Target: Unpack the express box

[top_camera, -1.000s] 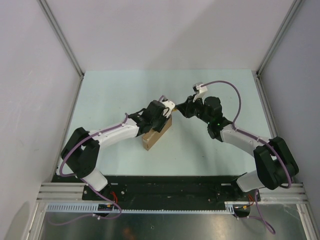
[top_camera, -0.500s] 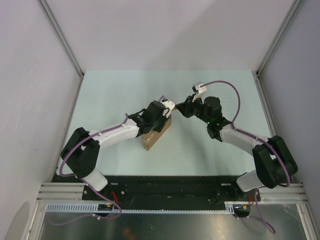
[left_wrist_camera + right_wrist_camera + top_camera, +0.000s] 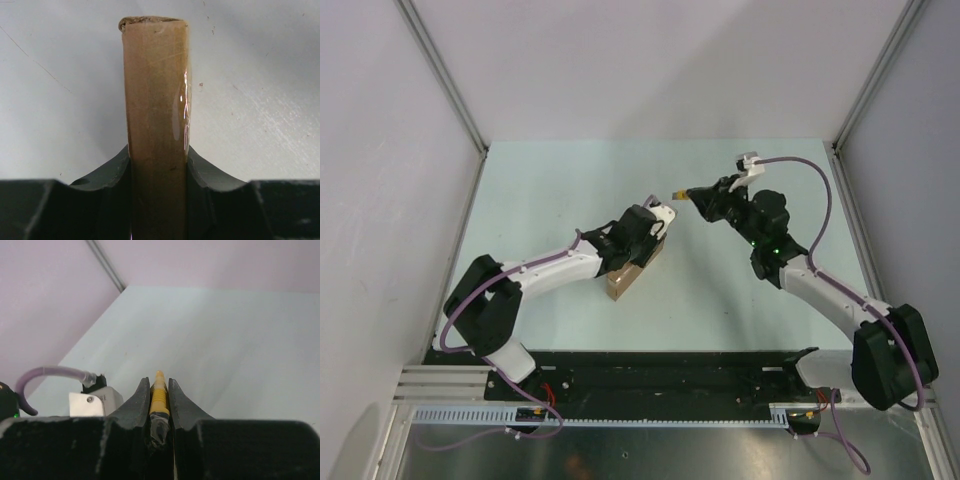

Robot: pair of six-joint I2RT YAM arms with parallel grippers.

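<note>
Standing edgewise, one brown express box (image 3: 156,90) is clamped by the left gripper (image 3: 159,167).
One yellow knife (image 3: 159,399), at two o'clock, is pinched by the right gripper (image 3: 159,383).

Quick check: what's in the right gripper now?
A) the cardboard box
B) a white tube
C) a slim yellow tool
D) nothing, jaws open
C: the right wrist view shows the right gripper shut on a yellow tool; the left gripper holds the express box.
</note>
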